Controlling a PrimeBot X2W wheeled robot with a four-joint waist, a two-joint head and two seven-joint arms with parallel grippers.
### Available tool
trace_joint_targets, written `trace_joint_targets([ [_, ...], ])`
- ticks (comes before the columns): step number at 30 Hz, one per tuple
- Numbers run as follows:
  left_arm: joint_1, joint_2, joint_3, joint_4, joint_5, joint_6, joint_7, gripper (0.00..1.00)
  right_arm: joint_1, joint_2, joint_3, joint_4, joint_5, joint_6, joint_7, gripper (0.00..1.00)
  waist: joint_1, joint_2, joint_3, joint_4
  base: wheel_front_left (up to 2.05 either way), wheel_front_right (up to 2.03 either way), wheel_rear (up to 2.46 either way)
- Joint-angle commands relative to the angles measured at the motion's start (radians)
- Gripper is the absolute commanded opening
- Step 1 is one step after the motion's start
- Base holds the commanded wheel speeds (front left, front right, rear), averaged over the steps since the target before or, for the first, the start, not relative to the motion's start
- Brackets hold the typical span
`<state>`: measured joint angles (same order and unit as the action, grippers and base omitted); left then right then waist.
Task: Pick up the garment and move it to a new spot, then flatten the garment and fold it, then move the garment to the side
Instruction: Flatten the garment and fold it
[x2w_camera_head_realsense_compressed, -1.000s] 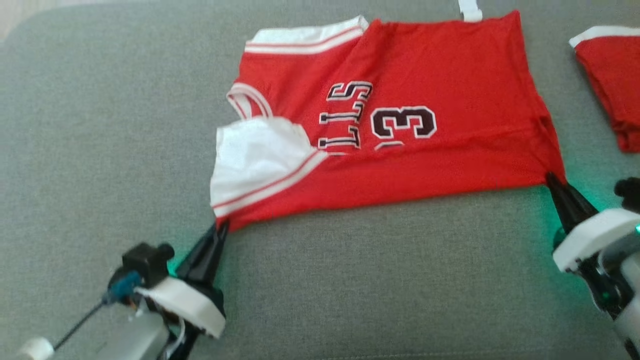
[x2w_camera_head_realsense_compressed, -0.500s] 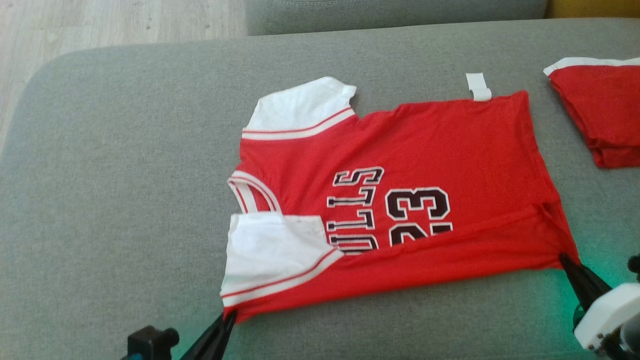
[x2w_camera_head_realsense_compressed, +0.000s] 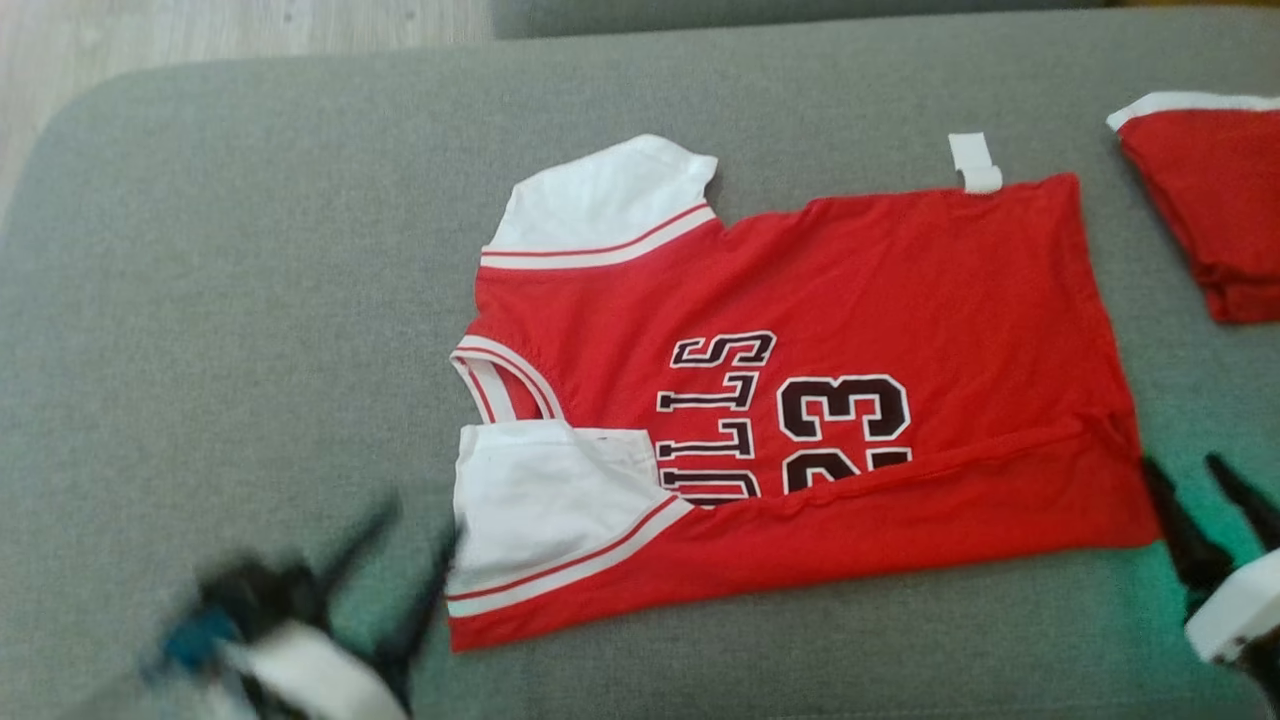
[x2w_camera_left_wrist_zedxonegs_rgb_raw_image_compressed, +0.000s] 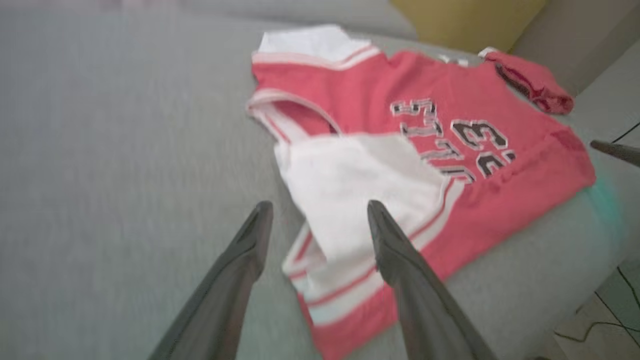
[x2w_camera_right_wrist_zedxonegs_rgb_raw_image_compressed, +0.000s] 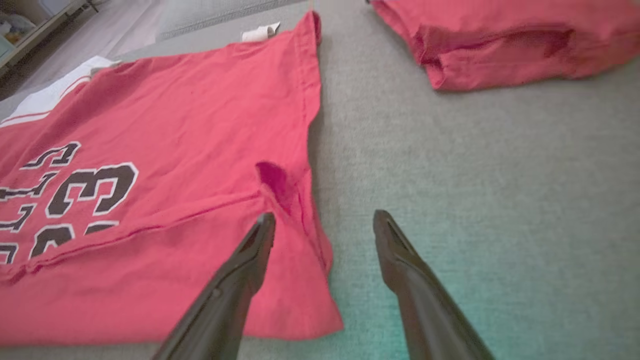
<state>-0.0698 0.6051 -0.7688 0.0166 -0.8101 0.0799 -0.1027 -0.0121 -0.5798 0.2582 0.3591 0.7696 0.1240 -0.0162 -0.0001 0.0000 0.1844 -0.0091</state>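
Red shirt lies in the middle of the grey couch, the left jaws apart at its 8 o'clock corner and the right jaws apart at 4 o'clock, holding nothing, and a sloppy grab could bunch up the folded edge.

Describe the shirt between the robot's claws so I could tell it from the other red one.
Look at the grey cushion: two red garments lie on it. The jersey is the big one spread flat in the middle. Unlike the small red bundle at the right, it has white sleeves and black lettering with a 23.
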Motion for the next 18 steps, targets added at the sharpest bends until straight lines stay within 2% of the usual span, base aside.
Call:
trace_joint_targets([
  [1, -0.105, 0.057, 0.064, -0.057, 0.012, -0.003, 0.007, 1.0, 0.01, -0.036, -0.018, -0.037, -0.018, 0.007, -0.008, 1.0, 0.0001, 0.0, 0.02, 0.004, 0.0, 0.0, 0.0],
  [5, -0.306, 0.127, 0.108, -0.153, 0.029, -0.057, 0.119, 1.0, 0.002, -0.018, -0.084, -0.111, -0.07, 0.007, 0.009, 1.0, 0.0001, 0.0, 0.075, 0.0, 0.0, 0.0, 0.0],
  [9, -0.546, 0.131, 0.082, -0.126, 0.029, -0.159, 0.295, 1.0, -0.029, 0.011, -0.122, -0.179, -0.127, 0.007, 0.043, 1.0, 0.0001, 0.0, 0.14, -0.021, 0.0, 0.0, 0.0],
  [13, -0.768, 0.062, 0.054, 0.013, -0.022, -0.198, 0.418, 1.0, -0.063, 0.035, -0.14, -0.225, -0.165, 0.007, 0.062, 1.0, 0.0001, 0.0, 0.197, -0.048, 0.0, 0.0, 0.0],
  [16, -0.895, 0.006, 0.025, 0.143, -0.081, -0.207, 0.507, 1.0, -0.082, 0.052, -0.152, -0.24, -0.187, 0.007, 0.066, 1.0, 0.0001, 0.0, 0.231, -0.072, 0.0, 0.0, 0.0],
  [18, -0.965, -0.023, 0.012, 0.22, -0.11, -0.209, 0.53, 1.0, -0.095, 0.072, -0.162, -0.236, -0.207, 0.007, 0.065, 1.0, 0.0001, 0.0, 0.25, -0.093, 0.0, 0.0, 0.0],
])
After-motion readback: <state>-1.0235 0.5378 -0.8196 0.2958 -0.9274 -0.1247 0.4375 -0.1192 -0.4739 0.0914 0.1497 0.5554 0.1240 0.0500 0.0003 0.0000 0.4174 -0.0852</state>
